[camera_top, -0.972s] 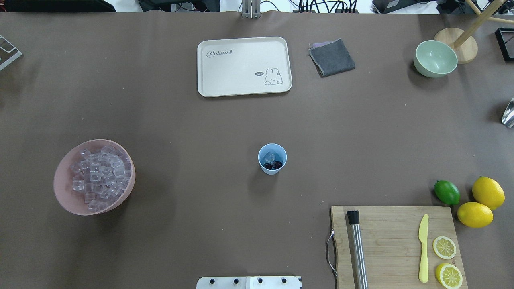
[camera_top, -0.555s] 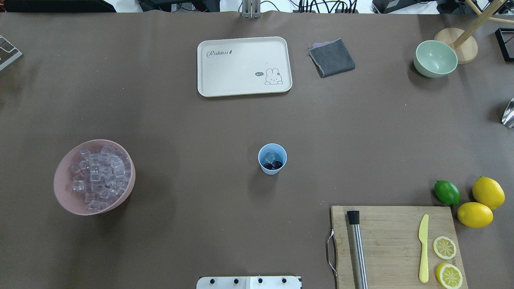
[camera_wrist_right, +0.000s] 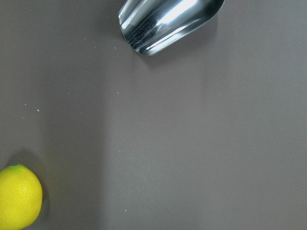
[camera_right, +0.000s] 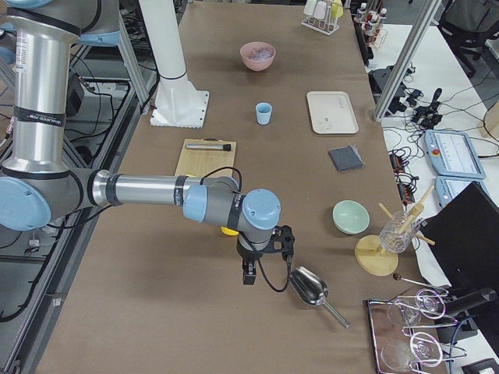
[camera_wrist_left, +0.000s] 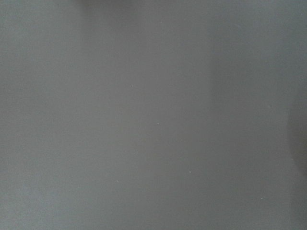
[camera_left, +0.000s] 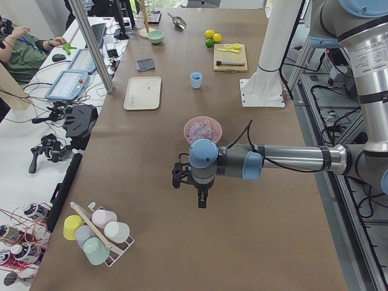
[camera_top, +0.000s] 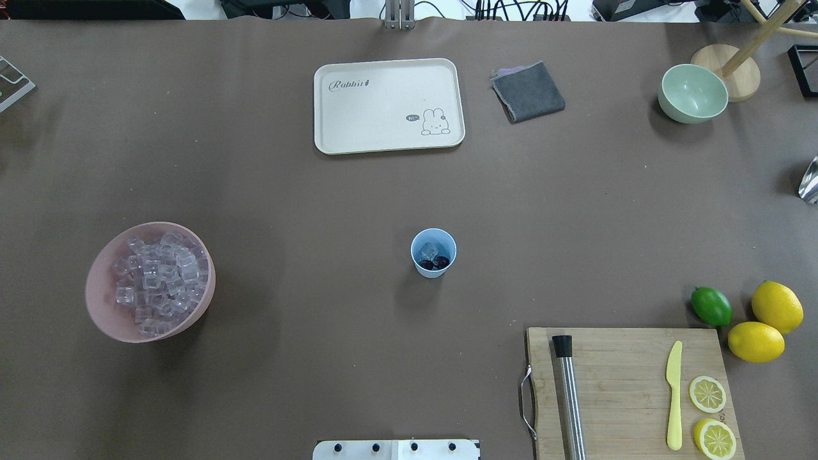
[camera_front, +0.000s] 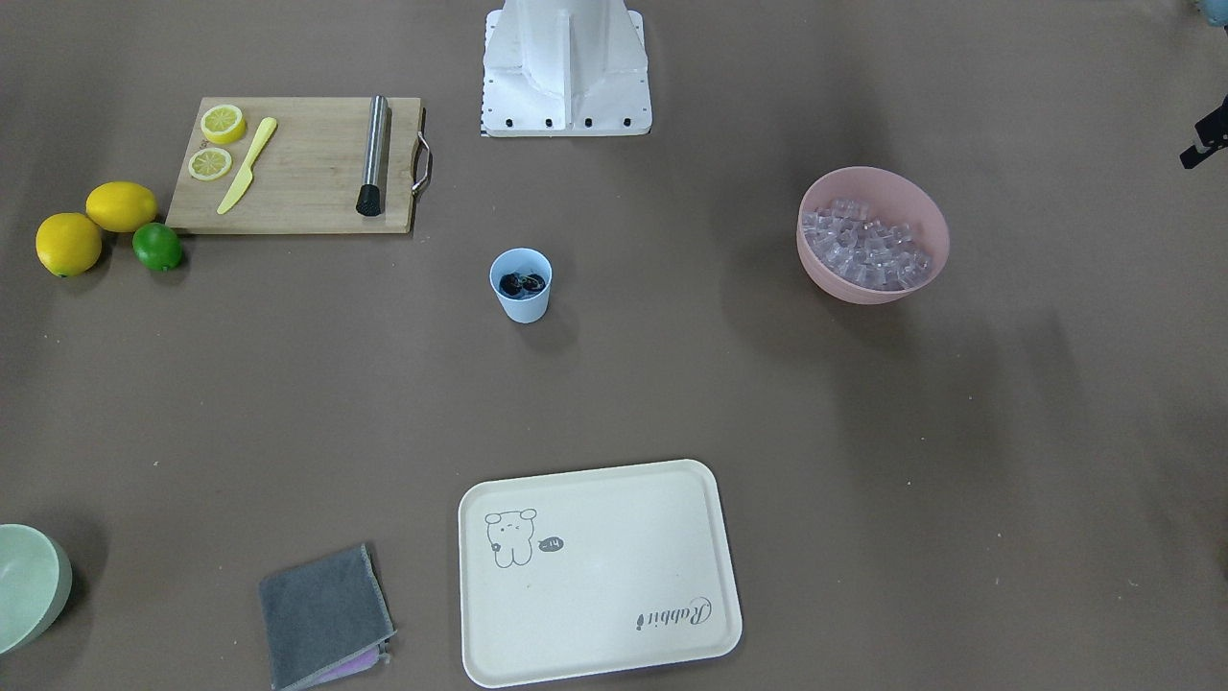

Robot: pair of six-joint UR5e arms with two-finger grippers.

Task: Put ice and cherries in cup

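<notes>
The light blue cup (camera_top: 422, 265) stands upright at mid-table, also in the front view (camera_front: 523, 305). Inside it lie two dark cherries (camera_top: 435, 262) and a clear ice cube (camera_top: 429, 248). Many more ice cubes (camera_top: 160, 281) fill the pink bowl (camera_top: 102, 313) to the left. My left gripper (camera_left: 202, 200) hangs over bare table, well past the pink bowl from the cup; I cannot tell if it is open or shut. My right gripper (camera_right: 249, 274) hovers beside a metal scoop (camera_right: 310, 287), far from the cup; its state cannot be told either.
A cream tray (camera_top: 388, 105) and a grey cloth (camera_top: 528, 91) lie at the far side, a pale green bowl (camera_top: 693, 93) at far right. The cutting board (camera_top: 626, 383) holds a muddler, yellow knife and lemon slices; a lime (camera_top: 711, 305) and two lemons sit beside it.
</notes>
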